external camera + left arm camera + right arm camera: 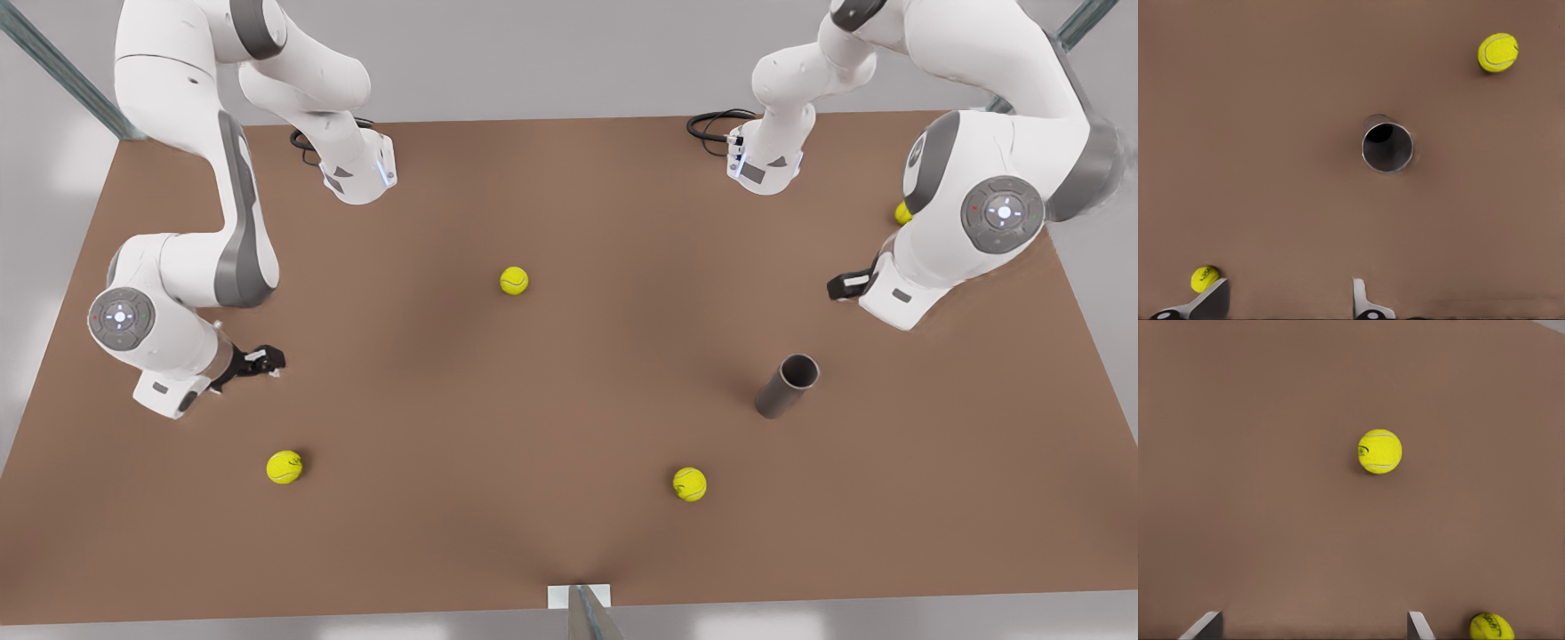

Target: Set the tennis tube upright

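Already the tennis tube (787,385) is standing mouth-up on the counter (569,373), approx 4 o'clock from centre.
Looking stiff, light, slick-walled; grip mid-body w/ left tool (1288,300), gaping wide nearby. Right tool (1315,625) idling wide over a ball (1379,451).

No readable text, label, brand or number appears anywhere. The tennis balls (1380,451) carry small dark printed marks, too blurred to read.

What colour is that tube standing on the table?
Dark grey with a lighter rim; the tennis tube shows largest in the left wrist view.
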{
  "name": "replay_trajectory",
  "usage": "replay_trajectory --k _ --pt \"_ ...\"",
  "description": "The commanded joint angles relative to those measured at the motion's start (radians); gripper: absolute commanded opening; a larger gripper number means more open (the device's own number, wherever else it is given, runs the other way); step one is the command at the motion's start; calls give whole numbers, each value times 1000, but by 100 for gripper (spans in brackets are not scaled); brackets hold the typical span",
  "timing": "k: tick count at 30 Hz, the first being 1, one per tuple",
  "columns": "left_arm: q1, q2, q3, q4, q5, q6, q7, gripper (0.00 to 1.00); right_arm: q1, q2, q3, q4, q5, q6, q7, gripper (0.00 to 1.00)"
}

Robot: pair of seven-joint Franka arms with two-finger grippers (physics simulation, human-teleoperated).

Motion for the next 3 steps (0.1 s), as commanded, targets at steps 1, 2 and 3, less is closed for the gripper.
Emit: replay_trajectory --k 1,2,3 --pt "-67 -68 58 -80 -227 50 13 100 -2 -9 0 -4 2 -1 0 100" --pt "-55 -300 24 -411 -217 246 22 100 -5 -26 2 -8 4 -11 2 100" --pt "-58 -325 17 -434 -206 236 28 100 -5 -41 2 -11 7 -20 3 100"
